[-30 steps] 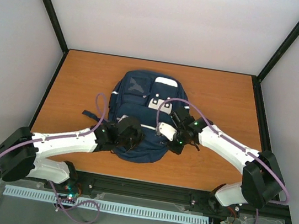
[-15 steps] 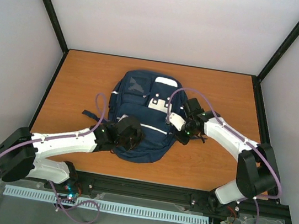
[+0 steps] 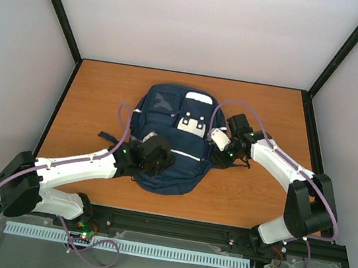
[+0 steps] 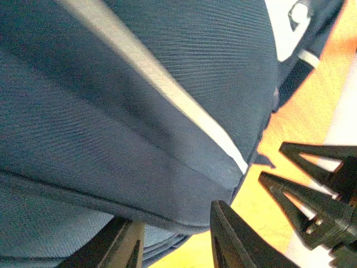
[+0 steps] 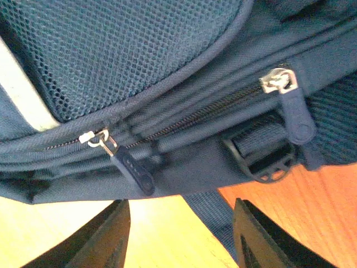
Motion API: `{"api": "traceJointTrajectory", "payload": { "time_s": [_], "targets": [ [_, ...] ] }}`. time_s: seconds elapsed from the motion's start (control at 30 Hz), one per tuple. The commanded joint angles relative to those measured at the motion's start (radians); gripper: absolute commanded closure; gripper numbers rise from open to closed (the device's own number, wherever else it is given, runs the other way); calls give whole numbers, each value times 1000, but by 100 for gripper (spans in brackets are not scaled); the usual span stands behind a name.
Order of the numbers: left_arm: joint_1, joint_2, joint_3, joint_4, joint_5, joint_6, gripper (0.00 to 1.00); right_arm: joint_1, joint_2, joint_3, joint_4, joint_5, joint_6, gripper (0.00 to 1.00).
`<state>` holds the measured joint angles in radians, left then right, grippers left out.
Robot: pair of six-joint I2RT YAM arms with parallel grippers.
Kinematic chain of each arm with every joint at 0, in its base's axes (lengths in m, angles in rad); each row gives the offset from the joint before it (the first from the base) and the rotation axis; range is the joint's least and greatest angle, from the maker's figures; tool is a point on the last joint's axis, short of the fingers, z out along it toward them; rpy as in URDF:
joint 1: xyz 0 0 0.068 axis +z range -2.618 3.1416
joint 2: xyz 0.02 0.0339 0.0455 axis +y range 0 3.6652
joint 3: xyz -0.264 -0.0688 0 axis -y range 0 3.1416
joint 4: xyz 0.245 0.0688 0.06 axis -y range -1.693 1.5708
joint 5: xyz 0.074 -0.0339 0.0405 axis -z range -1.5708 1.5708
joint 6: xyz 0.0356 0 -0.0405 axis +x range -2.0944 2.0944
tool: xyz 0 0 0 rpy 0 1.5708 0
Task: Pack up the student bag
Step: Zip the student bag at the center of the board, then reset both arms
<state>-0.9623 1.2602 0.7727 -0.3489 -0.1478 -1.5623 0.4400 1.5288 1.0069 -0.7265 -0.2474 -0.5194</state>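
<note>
- The bag (image 3: 168, 116) lies flat in the middle of the table (image 3: 268, 113), with its top toward the upper edge of the overhead view.
- The right gripper (image 3: 220, 142) sits at the bag's right side. In the wrist view its fingers (image 5: 103, 237) are spread wide with nothing between them.
- Just above those fingers hangs a zipper pull (image 5: 133, 167). A second pull (image 5: 294, 114) sits further up the same zipper, toward the upper right.
- The step in hand looks like taking a pull to work this zipper. The near pull is the better target, as it hangs almost straight ahead of the gap.
- To do it well, centre the gap on the tab, not the slider, then close on the tab's flat faces.
- Keep clear of the buckle (image 5: 262, 159) and the mesh pocket (image 5: 128, 50), since either could snag a finger.
- Pull along the line of the zipper, not away from the bag, or the fabric will bunch up.
- The left gripper (image 3: 155, 157) is at the bag's lower left. A fold of cloth below the white stripe (image 4: 167, 95) lies between its fingers (image 4: 237, 243), but I cannot tell whether they pinch it.
- That arm should pin the cloth firmly so the bag does not slide as the zipper runs.
</note>
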Motion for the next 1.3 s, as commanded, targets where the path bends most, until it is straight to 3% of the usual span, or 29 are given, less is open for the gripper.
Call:
{"api": "traceJointTrajectory", "payload": {
  "time_s": [0.0, 0.1, 0.17, 0.2, 0.23, 0.3, 0.47, 0.57, 0.67, 0.77, 0.87, 0.97, 1.1, 1.27],
  "targets": [
    [-2, 15, 176, -189, -89, 263, 53, -17, -101, 29, -19, -37, 34, 43],
    [11, 34, 264, -320, -123, 436, 26, -20, -166, 27, -17, -40, 62, 29],
    [26, 40, 301, -383, -152, 542, 17, -29, -207, 18, 13, -16, 94, 21],
    [38, 41, 312, -408, -161, 597, 14, -36, -230, 7, 35, 4, 113, 7],
    [58, 39, 320, -430, -166, 653, 9, -47, -252, -5, 62, 21, 125, 1],
    [97, 40, 338, -495, -204, 747, 1, -82, -287, -27, 105, 32, 138, 0],
    [208, 20, 369, -630, -419, 910, 0, -227, -334, -41, 178, -41, 241, 0],
    [297, -27, 316, -577, -499, 983, 0, -386, -431, -125, 340, -274, 359, 0],
    [336, -45, 197, -484, -637, 1002, 0, -412, -547, -234, 513, -183, 457, 0],
    [366, -1, 174, -503, -553, 1012, 0, -412, -546, -230, 520, -18, 486, 0],
    [371, -3, 216, -542, -576, 982, 0, -412, -512, -202, 473, 64, 505, 0],
    [379, -161, 161, -415, -578, 1027, 0, -412, -512, -202, 448, 71, 503, 0],
    [384, -434, -17, -174, -436, 1144, 0, -412, -565, -242, 479, 38, 483, 0],
    [384, -507, -18, -252, -565, 1100, 0, -412, -620, -263, 501, 22, 481, 0]
  ]
}}
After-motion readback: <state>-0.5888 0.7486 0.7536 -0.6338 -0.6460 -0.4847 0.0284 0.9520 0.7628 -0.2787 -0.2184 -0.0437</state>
